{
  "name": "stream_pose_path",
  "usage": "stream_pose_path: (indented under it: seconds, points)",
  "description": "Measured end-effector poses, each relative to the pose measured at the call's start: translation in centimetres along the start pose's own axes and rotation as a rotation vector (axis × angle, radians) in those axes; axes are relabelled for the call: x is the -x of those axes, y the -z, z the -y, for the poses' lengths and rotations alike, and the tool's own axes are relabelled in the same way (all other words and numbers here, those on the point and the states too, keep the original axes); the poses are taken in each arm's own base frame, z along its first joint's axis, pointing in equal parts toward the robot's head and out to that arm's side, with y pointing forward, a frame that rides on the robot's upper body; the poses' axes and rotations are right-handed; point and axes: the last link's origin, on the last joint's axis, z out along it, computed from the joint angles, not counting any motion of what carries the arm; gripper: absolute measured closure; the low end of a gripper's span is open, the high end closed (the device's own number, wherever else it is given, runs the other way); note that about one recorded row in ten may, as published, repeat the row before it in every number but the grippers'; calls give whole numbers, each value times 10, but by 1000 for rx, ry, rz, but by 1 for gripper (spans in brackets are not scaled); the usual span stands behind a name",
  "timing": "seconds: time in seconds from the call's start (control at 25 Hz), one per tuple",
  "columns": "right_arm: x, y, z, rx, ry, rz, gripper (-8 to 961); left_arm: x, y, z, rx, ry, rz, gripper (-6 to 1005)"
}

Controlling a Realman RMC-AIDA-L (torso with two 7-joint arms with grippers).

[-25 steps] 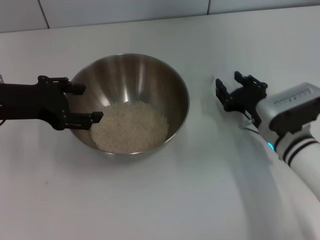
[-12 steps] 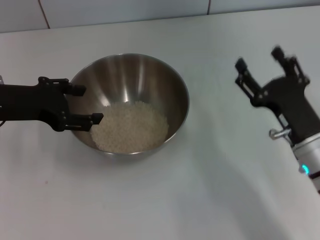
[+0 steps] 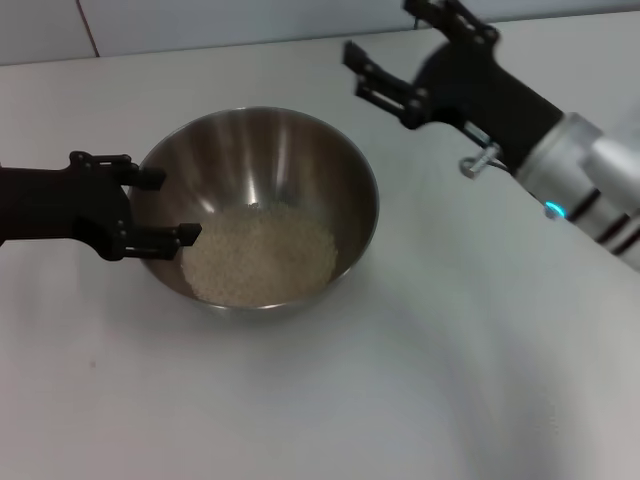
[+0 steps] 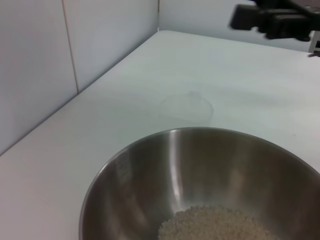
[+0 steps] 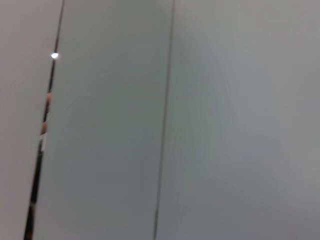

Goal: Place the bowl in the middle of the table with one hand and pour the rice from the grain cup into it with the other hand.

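The left arm reaches in level from the left edge of the head view, a dark forearm ending in the left pincer (image 3: 150, 208) at middle left. Its two black fingers are spread apart, one higher and one lower in the frame, both pointing toward the frame's centre and gripping nothing. The right arm enters from the right edge and slants to the upper centre, its silver-white wrist section with a small lit blue dot leading into a black hand. The right pincer (image 3: 400, 55) is raised near the top edge, fingers splayed wide and empty.

White table (image 3: 320, 400); bowl (image 3: 262, 160); grain cup (image 4: 186, 107).
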Motion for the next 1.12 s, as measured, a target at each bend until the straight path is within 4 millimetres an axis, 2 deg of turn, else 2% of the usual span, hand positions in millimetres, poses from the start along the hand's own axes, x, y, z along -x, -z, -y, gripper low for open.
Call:
stream_pose_path:
  seconds: [0.08, 0.2, 0.28, 0.32, 0.36, 0.44, 0.6, 0.8, 0.92, 1.12]
  points:
    - [3, -15, -1, 33, 32, -73, 129, 0, 0, 0, -1, -1, 0, 186]
    - [11, -23, -1, 39, 50, -122, 129, 0, 1, 1, -2, -2, 1, 186]
    - [27, -32, 0, 32, 87, -200, 129, 0, 1, 1, -3, -3, 1, 186]
    - [27, -32, 0, 32, 87, -200, 129, 0, 1, 1, -3, -3, 1, 186]
    - [40, -37, -1, 24, 109, -244, 129, -1, 1, 1, -5, -4, 0, 186]
    - [47, -40, -2, 19, 116, -263, 129, -1, 1, 1, -5, -4, 0, 186]
    - [58, -49, -3, 5, 121, -425, 129, -4, 1, 3, -12, -19, -4, 186]
    - [68, -55, -11, 22, 124, -504, 129, -5, 0, 3, -12, -22, -6, 186]
    - [77, -59, -11, 66, 67, -581, 129, -6, 0, 4, -12, -25, -7, 186]
    - [77, -57, -4, 121, -2, -660, 129, -7, 0, 4, -12, -27, -8, 186]
